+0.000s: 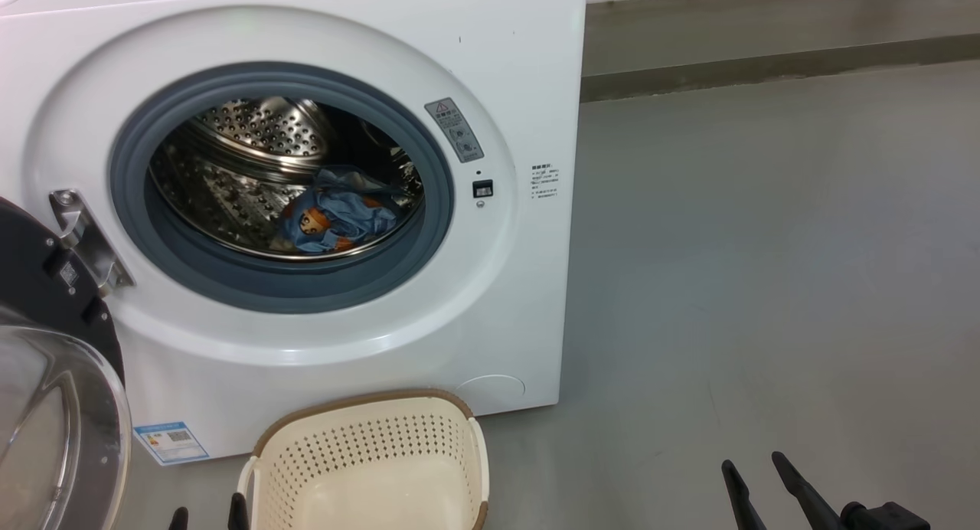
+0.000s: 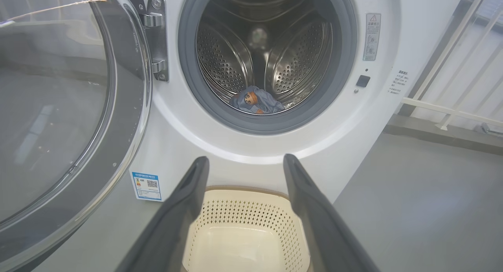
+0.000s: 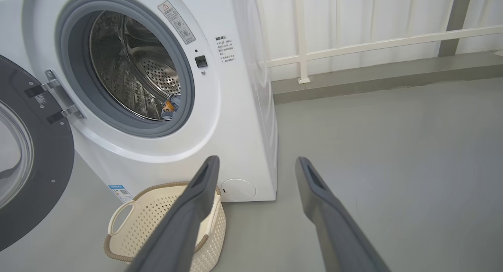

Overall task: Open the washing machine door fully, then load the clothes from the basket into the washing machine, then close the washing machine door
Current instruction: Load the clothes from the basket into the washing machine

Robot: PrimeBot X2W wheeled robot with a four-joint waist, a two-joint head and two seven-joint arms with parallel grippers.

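Head view: the washing machine door [image 1: 38, 300] stood open at left; a blue garment [image 1: 337, 217] lay inside the washing machine [image 1: 505, 300], with the basket [image 1: 367, 438] on the floor before it. Left wrist view: the left gripper [image 2: 244, 164] hung over the basket, jaws apart. Right wrist view: the right gripper [image 3: 255, 164] had its jaws apart too.

grey floor [image 1: 766, 247], washing machine [image 1: 521, 300], basket [image 1: 367, 438]

Laundry area, washing machine [image 1: 367, 354], grey floor [image 1: 766, 285]

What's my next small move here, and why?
Probably swing the open left claw toward the washing machine door to start closing it: the basket looks empty, a blue garment lies in the drum, and the door stands open.
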